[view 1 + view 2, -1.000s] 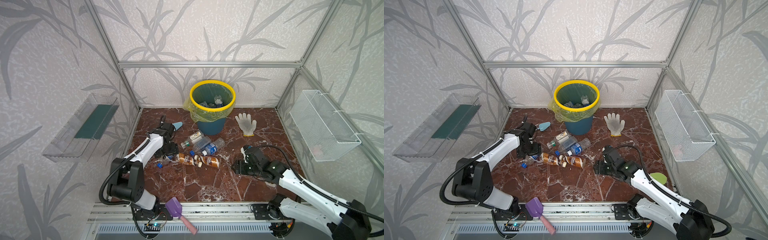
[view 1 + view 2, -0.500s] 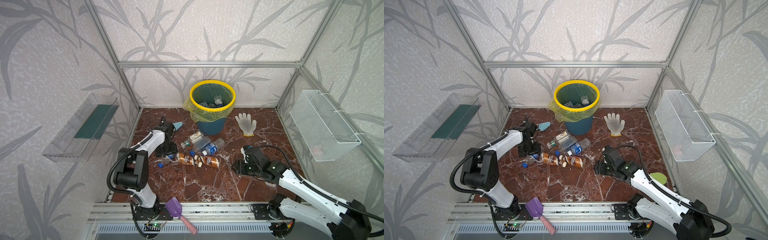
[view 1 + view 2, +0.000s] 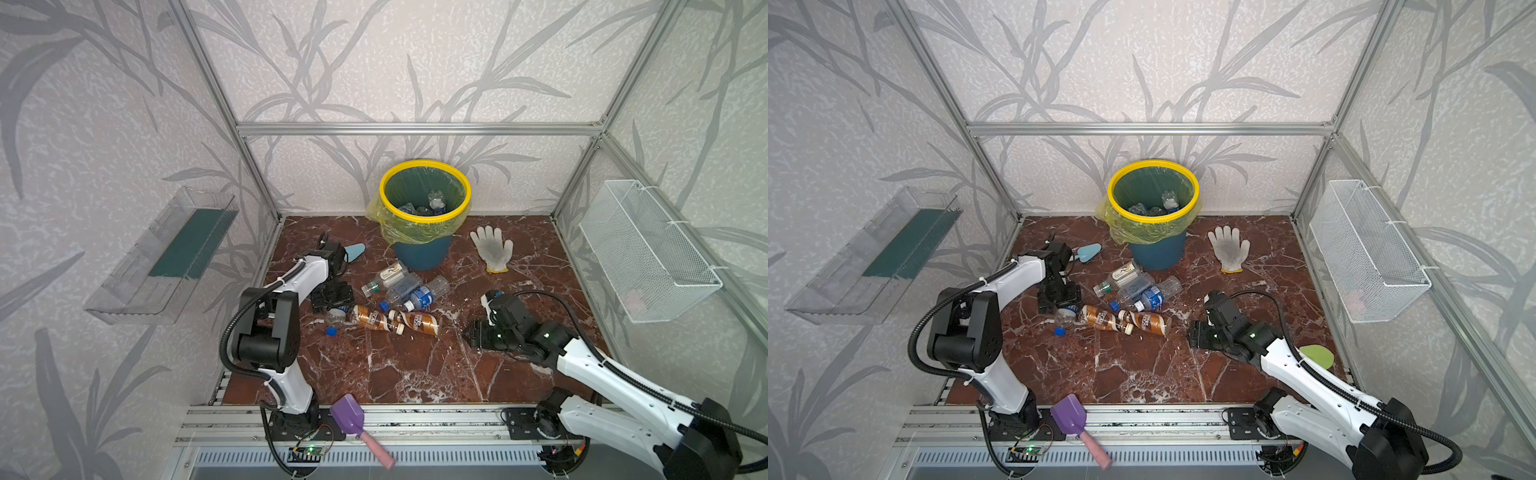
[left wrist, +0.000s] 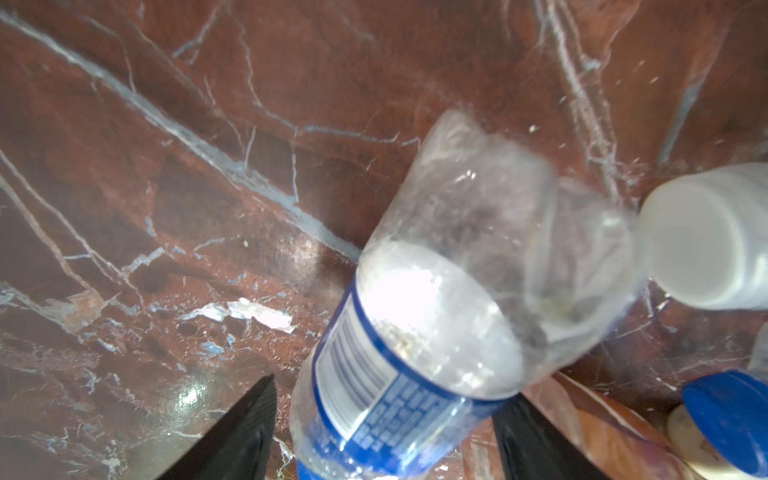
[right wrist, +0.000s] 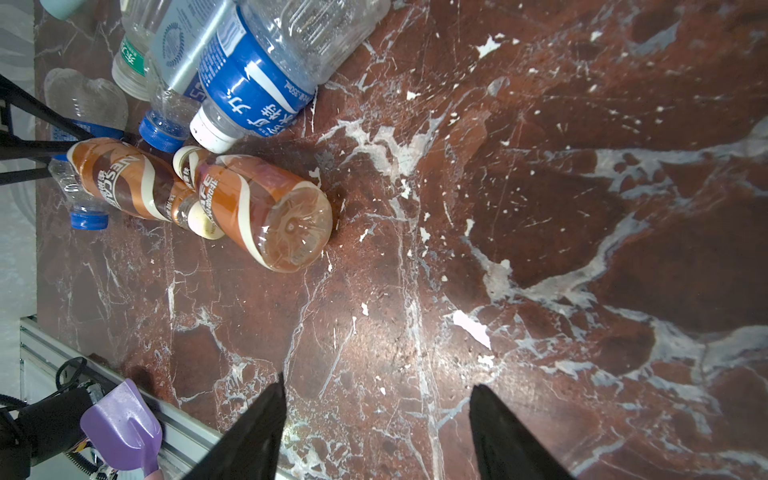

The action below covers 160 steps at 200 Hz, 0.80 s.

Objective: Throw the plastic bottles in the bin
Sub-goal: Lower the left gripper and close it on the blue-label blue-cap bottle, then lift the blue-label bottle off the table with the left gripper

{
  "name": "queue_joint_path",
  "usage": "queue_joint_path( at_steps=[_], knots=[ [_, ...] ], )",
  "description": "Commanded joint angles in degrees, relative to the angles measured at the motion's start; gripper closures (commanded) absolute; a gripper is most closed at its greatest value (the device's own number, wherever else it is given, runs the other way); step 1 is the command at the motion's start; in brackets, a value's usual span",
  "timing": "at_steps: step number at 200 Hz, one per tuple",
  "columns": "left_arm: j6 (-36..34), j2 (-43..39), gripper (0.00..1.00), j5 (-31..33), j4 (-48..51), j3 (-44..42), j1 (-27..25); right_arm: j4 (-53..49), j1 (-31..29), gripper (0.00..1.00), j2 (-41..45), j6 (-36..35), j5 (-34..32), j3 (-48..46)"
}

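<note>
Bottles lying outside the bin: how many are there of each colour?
Brown bottles: 2
Clear bottles: 4
Total: 6

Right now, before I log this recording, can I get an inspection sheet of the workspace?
Surface: red-brown marble tabletop, white-veined.
Job's things: round teal bin with yellow rim, some bottles inside; several plastic bottles lying before it.
Clutter: white knitted glove, light-blue trowel, purple scoop with pink handle.
Grippers: left gripper straddles a clear blue-labelled bottle, grip unclear; right gripper open, empty.
Cables: black hoses on both arms, nothing snagged.
Surroundings: clear plastic wall tray, white wire-mesh basket.
</note>
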<state>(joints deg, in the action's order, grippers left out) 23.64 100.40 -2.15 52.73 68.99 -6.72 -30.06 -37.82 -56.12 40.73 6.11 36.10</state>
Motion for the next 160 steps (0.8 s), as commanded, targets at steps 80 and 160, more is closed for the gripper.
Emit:
queue_joint_path(
  at_steps=[80, 160],
  knots=[
    [0.34, 1.4, 0.42, 2.0, 1.76, 1.53, 0.61, 0.59, -0.26, 0.31, -0.48, -0.2, 0.47, -0.65],
    [3.18, -11.31, 0.45, -3.16, 0.49, -10.62, 0.49, 2.41, -0.3, 0.32, -2.19, 0.14, 1.2, -0.93]
  ],
)
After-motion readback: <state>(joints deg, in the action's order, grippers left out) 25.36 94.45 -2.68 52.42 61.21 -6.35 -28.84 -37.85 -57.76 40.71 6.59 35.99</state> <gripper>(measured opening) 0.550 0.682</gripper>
